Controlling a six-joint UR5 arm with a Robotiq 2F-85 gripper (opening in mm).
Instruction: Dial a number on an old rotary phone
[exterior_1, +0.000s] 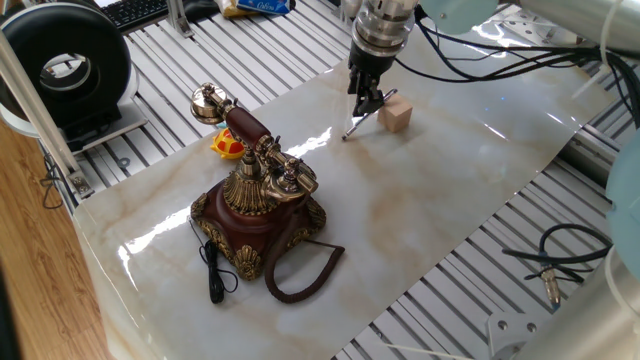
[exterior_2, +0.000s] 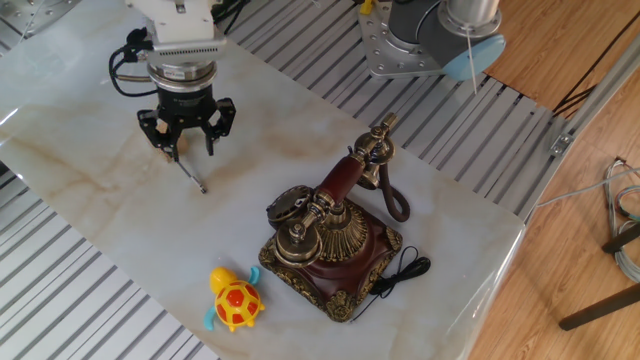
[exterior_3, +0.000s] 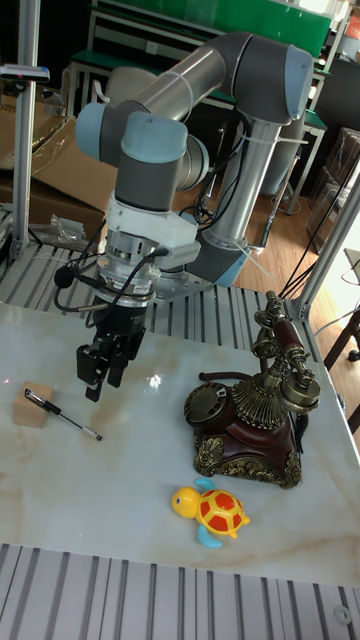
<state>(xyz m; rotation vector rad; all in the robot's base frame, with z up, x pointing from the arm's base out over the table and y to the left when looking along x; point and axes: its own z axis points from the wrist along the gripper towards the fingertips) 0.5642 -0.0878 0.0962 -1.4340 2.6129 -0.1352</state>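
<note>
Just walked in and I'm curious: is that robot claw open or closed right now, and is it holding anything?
Gripper: open and holding nothing; its fingers are spread above the stylus.
</note>
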